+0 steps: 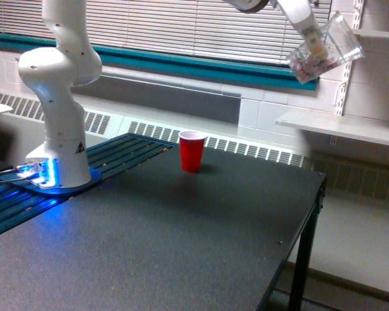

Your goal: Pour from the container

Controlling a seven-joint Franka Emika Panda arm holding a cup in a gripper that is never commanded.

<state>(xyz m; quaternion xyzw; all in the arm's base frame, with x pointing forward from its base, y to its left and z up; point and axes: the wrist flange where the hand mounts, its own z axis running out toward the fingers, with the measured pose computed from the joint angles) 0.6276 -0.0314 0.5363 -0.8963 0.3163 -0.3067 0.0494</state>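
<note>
High at the exterior view's upper right, the pincer (316,46) is clamped on the container (325,49), a clear cup tilted with its open mouth up and toward the view's right and its pinkish bits gathered at the low end. It hangs in the air well apart from the 1 red cup (192,151), which stands upright on the dark worktop (181,246) (near the far edge). The arm's white base (59,123) stands at the view's left.
</note>
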